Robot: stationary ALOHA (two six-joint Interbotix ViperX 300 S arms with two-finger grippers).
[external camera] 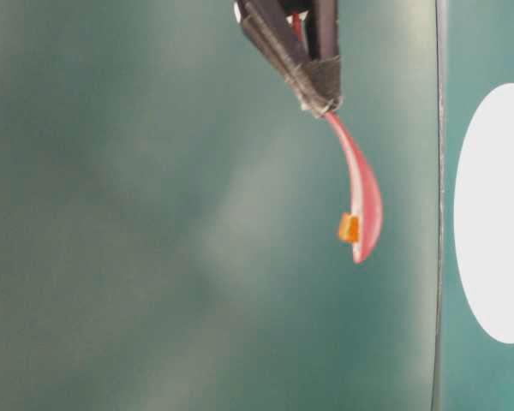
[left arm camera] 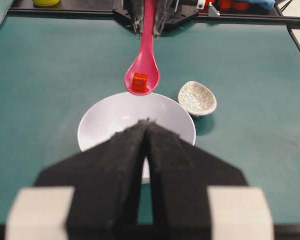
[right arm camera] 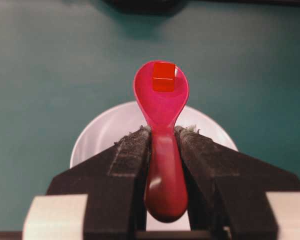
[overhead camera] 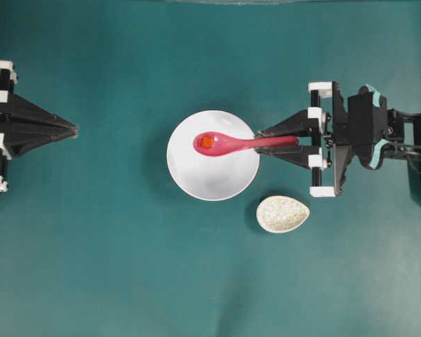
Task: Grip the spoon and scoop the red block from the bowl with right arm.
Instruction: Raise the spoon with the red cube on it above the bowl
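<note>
From my seat, the green table (overhead camera: 126,281) lies open between the left gripper (overhead camera: 74,129), parked at the left edge, and the white bowl (overhead camera: 217,179) in the middle. On the right, my right gripper (overhead camera: 261,140) holds the spoon (overhead camera: 245,144) out over the bowl. The speckled dish (overhead camera: 283,214) sits just beside the bowl's lower right rim, narrowing any approach from that corner.
</note>
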